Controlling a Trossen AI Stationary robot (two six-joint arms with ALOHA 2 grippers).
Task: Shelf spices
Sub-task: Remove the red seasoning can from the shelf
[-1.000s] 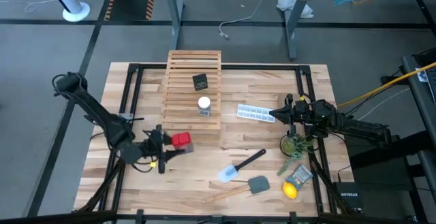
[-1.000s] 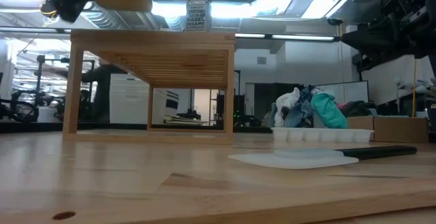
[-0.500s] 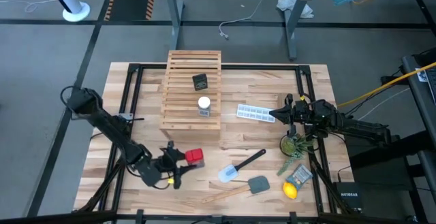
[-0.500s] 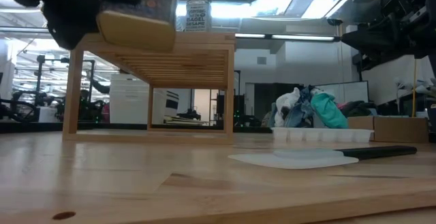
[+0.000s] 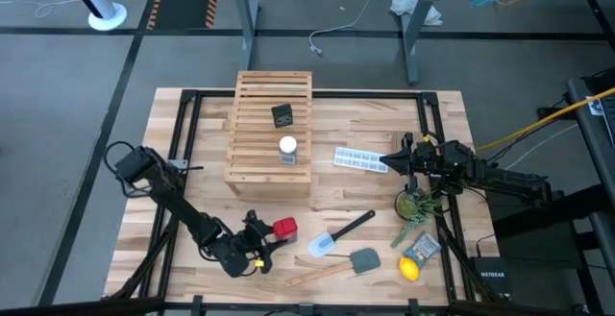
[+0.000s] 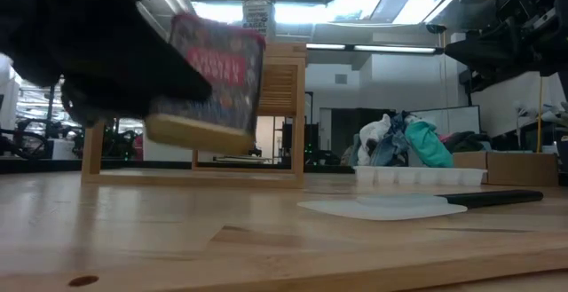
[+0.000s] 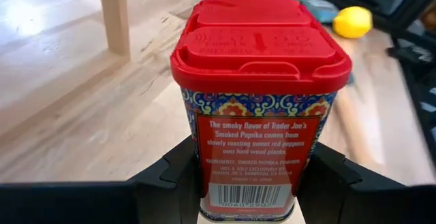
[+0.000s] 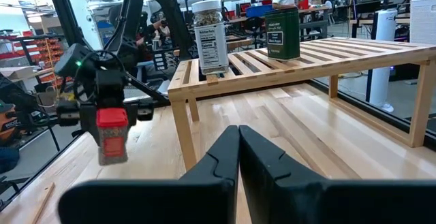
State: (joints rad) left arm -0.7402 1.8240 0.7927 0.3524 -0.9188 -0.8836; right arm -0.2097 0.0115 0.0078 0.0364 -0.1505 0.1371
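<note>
Left jaws clamped on the red spice tin, held above the table near its front edge.

The left gripper (image 5: 261,241) held the red spice tin (image 5: 284,228) between closed jaws, clear of the table (image 5: 327,210) and tilted in the low view. Beside it on the table lay a spatula with a black handle (image 5: 338,232), a second grey spatula (image 5: 357,259) and, nearer the right corner, a lemon (image 5: 410,269). Farther back stood the shelf (image 5: 271,133), carrying the clear jar with a white lid (image 5: 287,148) and the black container (image 5: 282,115) on its slats. A white ice-cube tray (image 5: 360,159) lay just beside the shelf. The right gripper (image 5: 392,158) waited at the tray's end, jaws closed and empty. Beyond the table were a grey floor, another table's legs and heaped cloth.
</note>
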